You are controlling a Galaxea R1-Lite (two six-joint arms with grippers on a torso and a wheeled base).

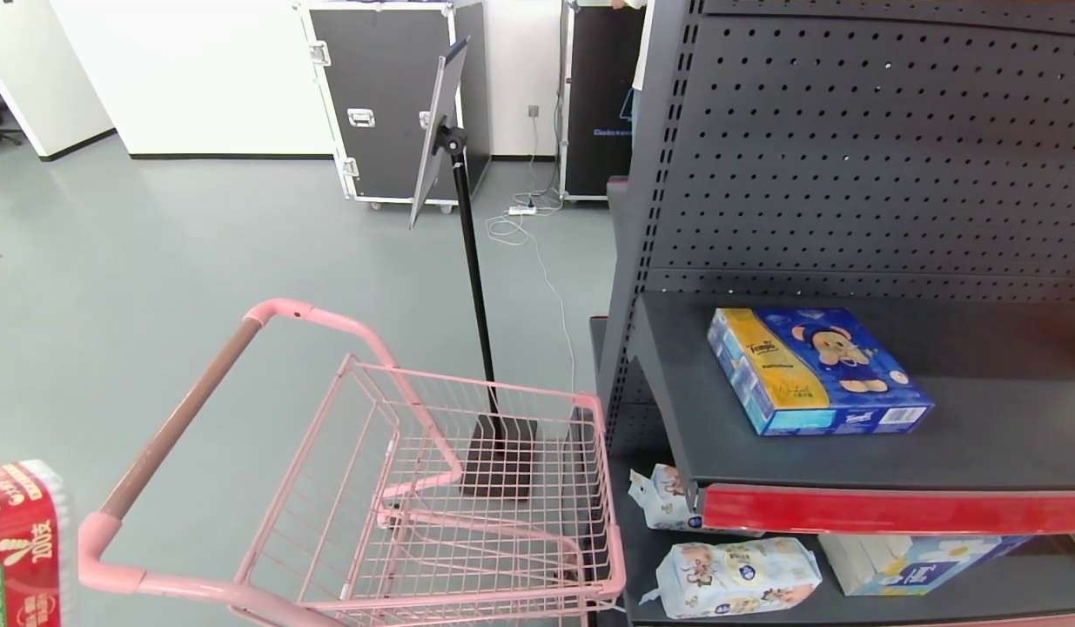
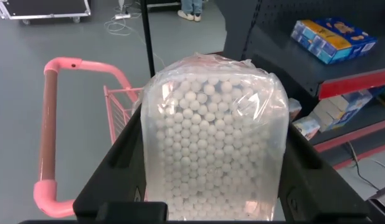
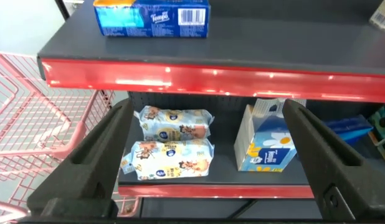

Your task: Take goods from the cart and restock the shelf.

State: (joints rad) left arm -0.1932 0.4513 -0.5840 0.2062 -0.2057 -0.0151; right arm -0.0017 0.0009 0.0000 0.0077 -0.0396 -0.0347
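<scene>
Left gripper (image 2: 212, 121) clamped on the swab pack (image 2: 211, 155), long axis along its fingers. Pack sits well left of the shelf (image 1: 850, 435), across the cart (image 1: 328, 320). Right gripper (image 3: 206, 106) splayed, empty, facing the shelf.

Floor (image 1: 154, 261): grey-green, smooth, evenly lit. Far wall (image 1: 198, 70): white, dark skirting. Two black flight cases (image 1: 389, 104) against it. Tilted panel on black pole stand (image 1: 472, 261); power strip (image 1: 521, 210), loose cables behind.

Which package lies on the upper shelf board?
The blue box with the bear picture; both wipes packs and the daisy box lie lower down.
</scene>
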